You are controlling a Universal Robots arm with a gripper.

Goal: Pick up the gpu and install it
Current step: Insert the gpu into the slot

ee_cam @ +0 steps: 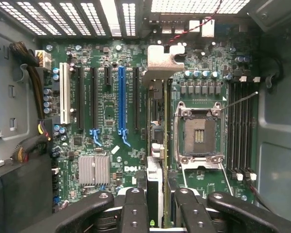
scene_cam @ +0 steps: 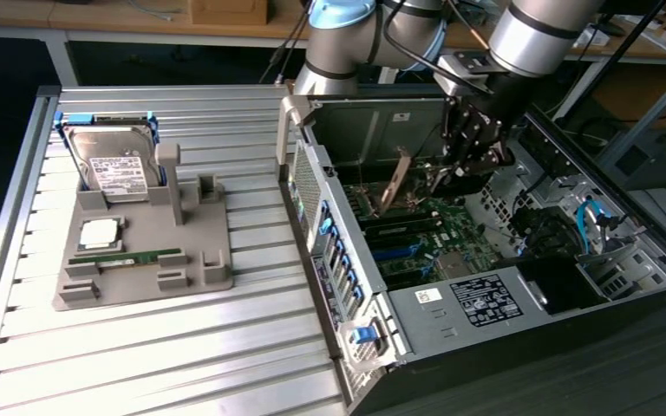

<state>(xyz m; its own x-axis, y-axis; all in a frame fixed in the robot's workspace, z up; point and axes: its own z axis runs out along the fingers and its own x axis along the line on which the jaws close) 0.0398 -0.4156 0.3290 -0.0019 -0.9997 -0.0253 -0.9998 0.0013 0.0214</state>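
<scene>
The gpu [ee_cam: 156, 141] hangs edge-on over the green motherboard [ee_cam: 106, 145] inside the open computer case [scene_cam: 345, 286]. Its silver end bracket [ee_cam: 162, 59] points toward the vented rear wall. My gripper [ee_cam: 159, 206] is shut on the card, one black finger [ee_cam: 134, 208] on each side of it. The card lies between a black expansion slot [ee_cam: 136, 99] and the processor socket [ee_cam: 198, 133], apart from the blue slot [ee_cam: 121, 102]. In the exterior view my gripper [scene_cam: 458, 178] reaches down into the case with the brownish gpu [scene_cam: 399, 179] slanting beside it.
A grey holder tray [scene_cam: 212, 277] on the slatted table carries a hard drive [scene_cam: 119, 165], a processor chip [scene_cam: 100, 232] and a green memory stick [scene_cam: 125, 257]. The case's side wall [scene_cam: 322, 217] and power supply [scene_cam: 478, 299] border the motherboard. Cables [ee_cam: 28, 58] run along one wall.
</scene>
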